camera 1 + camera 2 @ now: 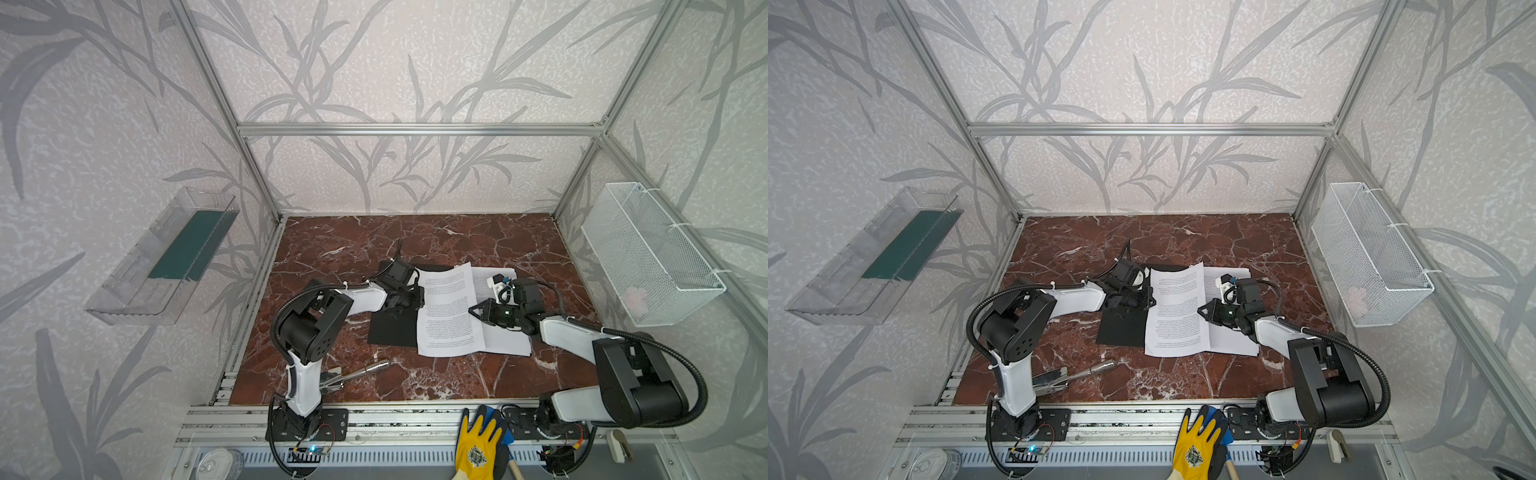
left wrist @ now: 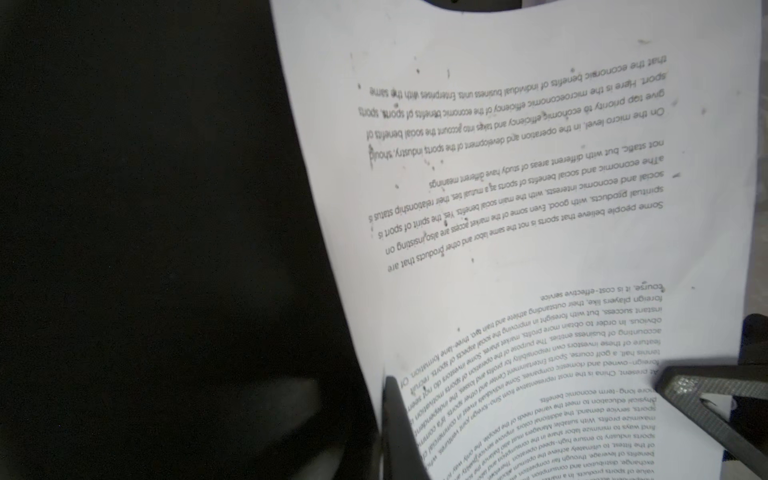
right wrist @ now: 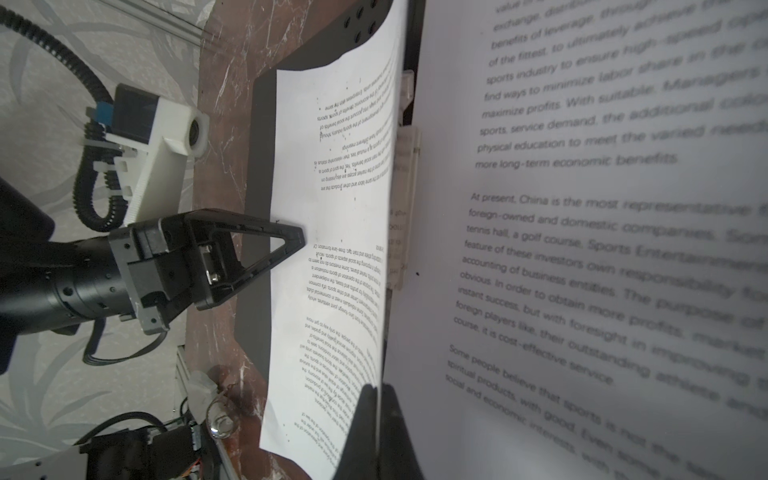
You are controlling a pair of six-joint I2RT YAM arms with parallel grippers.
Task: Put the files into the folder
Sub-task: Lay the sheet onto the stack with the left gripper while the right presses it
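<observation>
The folder (image 1: 392,332) lies open and flat on the marble table (image 1: 332,249), with its black inside up, and I give every place from it. The files (image 1: 505,336) rest as a stack on the half toward the right arm and hide that half. The half toward the left arm is bare. One sheet (image 1: 446,307) is apart from the stack: it arches over the middle of the folder, and its long axis is parallel to the spine, from the far edge of the folder to the near edge. The right gripper (image 3: 376,399) is closed tight on the long edge of this sheet that hangs over the stack, and the paper passes between its two fingers. The left gripper (image 3: 297,241) is also closed, with its tip on the opposite long edge, over the bare half, and it seems to pinch that edge. So the grippers face each other across the short axis of the sheet, which is between them. In my judgement the coming move depends on this: the stack lies from the sheet toward the right arm, so the sheet must travel sideways, across its long axis. The right gripper is nearer and should lead, and the left should release or follow, otherwise the paper may buckle or tear.
</observation>
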